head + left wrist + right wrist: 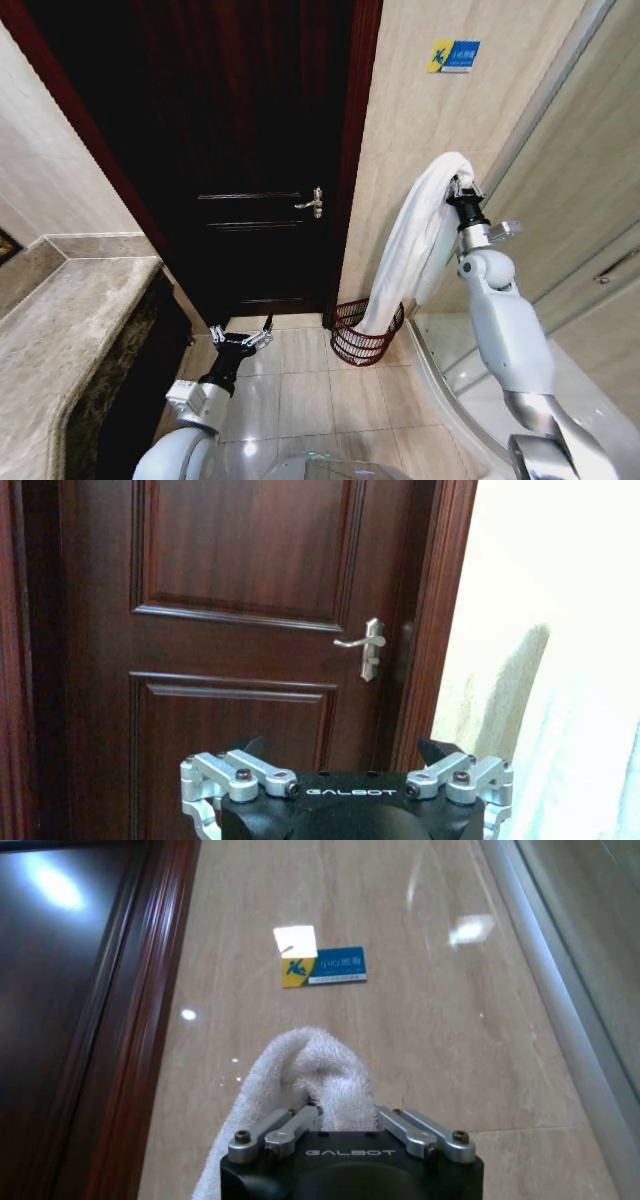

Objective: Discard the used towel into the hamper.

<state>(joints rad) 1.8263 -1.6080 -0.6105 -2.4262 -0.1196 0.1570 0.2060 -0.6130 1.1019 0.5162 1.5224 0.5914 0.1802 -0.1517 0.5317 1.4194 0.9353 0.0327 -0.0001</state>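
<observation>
Towel (pixel 415 235), white, long, hangs from right claw (pixel 458 186) into hamper (pixel 352 338).

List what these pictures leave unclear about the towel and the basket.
- Head view: the towel hangs into the basket, hiding its far rim.
- Right wrist view: towel folds cover the right claw tips.
- Head view: sign lettering is too small.

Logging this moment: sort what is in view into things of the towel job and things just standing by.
Job:
- towel, white, gripped by right tool, lower end hanging into the hamper
- hamper, on floor by the door frame

Standing by:
- left tool, open, low
- door
- door handle
- blue wall sign
- stone counter
</observation>
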